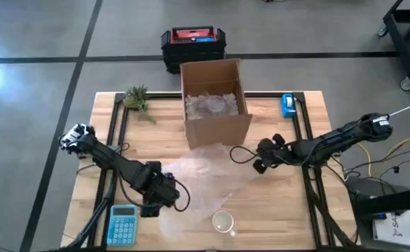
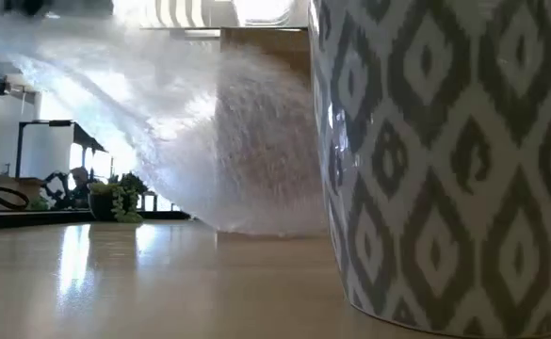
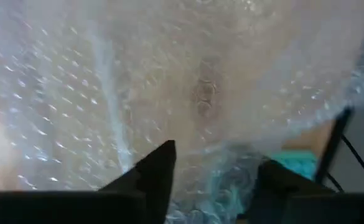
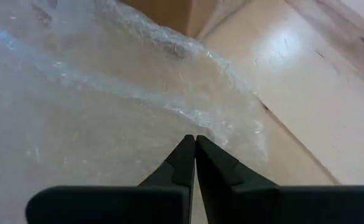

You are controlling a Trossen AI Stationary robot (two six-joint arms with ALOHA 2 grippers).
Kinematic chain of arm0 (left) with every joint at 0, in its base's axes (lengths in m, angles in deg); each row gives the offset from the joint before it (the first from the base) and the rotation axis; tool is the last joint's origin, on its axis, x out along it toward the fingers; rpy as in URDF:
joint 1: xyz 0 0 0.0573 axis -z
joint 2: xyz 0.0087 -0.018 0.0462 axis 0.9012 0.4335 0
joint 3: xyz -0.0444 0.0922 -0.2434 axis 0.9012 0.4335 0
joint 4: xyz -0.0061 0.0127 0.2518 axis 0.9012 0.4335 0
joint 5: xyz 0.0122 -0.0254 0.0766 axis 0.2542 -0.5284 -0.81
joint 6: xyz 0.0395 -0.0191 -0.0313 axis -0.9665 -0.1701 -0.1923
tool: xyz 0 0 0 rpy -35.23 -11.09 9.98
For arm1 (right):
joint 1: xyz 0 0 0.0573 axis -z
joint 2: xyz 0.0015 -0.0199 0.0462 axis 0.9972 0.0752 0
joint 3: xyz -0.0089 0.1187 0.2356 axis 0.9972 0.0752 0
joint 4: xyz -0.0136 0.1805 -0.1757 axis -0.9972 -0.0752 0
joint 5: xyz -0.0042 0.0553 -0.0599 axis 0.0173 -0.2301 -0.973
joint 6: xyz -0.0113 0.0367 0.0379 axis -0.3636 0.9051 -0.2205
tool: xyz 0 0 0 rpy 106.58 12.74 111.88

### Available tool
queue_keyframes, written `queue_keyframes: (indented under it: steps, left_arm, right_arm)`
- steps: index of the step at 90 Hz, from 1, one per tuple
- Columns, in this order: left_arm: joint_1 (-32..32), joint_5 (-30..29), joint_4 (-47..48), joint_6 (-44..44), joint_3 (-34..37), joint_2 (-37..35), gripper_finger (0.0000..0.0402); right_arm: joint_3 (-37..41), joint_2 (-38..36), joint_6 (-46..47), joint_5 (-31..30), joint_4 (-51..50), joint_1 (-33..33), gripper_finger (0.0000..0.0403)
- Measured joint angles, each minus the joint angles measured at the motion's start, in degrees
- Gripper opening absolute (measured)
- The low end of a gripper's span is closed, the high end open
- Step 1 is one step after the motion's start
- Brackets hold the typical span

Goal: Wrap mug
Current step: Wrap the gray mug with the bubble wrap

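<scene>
Overhead, the mug (image 1: 223,222) stood upright near the front edge of the table (image 1: 289,210), just in front of a clear sheet of bubble wrap (image 1: 197,175) that spread back toward the open cardboard box (image 1: 215,98). In the low view the mug's grey-and-white diamond pattern (image 2: 445,160) filled the right side, with the wrap rising behind it.

Left gripper (image 1: 168,198) sat at the sheet's left edge, just beside the blue calculator (image 1: 123,224). Its wrist view showed the fingers (image 3: 154,177) spread apart, with bubble wrap filling the view beyond them; nothing was seen held between them.

Right gripper (image 1: 243,155) lay at the sheet's rear right edge, in front of the box. Its fingers (image 4: 188,162) were pressed together at the tips over the wrap; could not tell whether a fold was pinched between them.

Also on the table: a small plant (image 1: 137,98) at the rear left, a blue tape dispenser (image 1: 287,105) at the rear right.
</scene>
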Motion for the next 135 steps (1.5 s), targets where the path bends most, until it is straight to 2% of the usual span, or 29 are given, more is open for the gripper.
queue_keyframes:
  steps: [11, 20, 33, 42, 52, 59, 70, 80, 87, 99, 121, 135]
  left_arm:
    - [-0.04, 1.15, 1.61, 4.03, -3.24, -1.11, 0.0213]
    - [0.47, -2.93, 0.9, 6.12, -5.2, -3.0, 0.0238]
    - [2.3, -11.12, -0.06, 7.03, -5.15, -5.55, 0.0259]
    - [2.77, -11.43, -0.03, 8.15, -4.67, -6.37, 0.0266]
    - [3.04, -11.57, 0.01, 9.99, -4.49, -6.72, 0.0267]
    - [3.29, -11.56, 0.0, 10.21, -4.46, -6.72, 0.0262]
    - [3.39, -11.56, -0.02, 10.23, -4.44, -7.06, 0.0251]
    - [3.43, -11.71, -0.41, 10.82, -4.44, -7.73, 0.0238]
    - [3.48, -11.75, -0.66, 11.74, -4.44, -8.34, 0.0231]
    - [3.5, -11.43, -0.7, 12.07, -4.44, -8.57, 0.0225]
    - [3.52, -9.33, -0.46, 14.25, -4.41, -8.6, 0.0239]
    - [3.74, -10.21, -0.51, 14.72, -4.35, -8.49, 0.0236]
  right_arm:
    - [-2.6, -0.06, -2.93, 4.32, -0.23, 0.0, 0.0005]
    - [-6.02, -0.07, -6.8, 7.65, -0.76, 0.0, 0.0028]
    - [-11.77, -0.09, -10.04, 10.18, -5.79, -0.03, 0.009]
    - [-14.79, -0.09, -10.44, 11.66, -8.68, -0.01, 0.0139]
    - [-17.32, -0.09, -11.07, 17.78, -8.18, -0.05, 0.0183]
    - [-18.02, 0.16, -11.1, 24.14, -2.91, -0.64, 0.0205]
    - [-18.02, 1.82, -11.17, 33.94, 12.8, -4.57, 0.0224]
    - [-18.17, 4.22, -13.95, 35.07, 25.03, -10.1, 0.0228]
    - [-20.11, 6.75, -16.08, 34.13, 27.19, -13.2, 0.0226]
    - [-26.94, 12.59, -17.41, 31.95, 21.19, -16.22, 0.0214]
    - [-50.08, 29.11, -20.6, 28.89, -12.58, -17.01, 0.0194]
    - [-62.77, 39.17, -23.07, 28.95, -24.46, -17.04, 0.019]
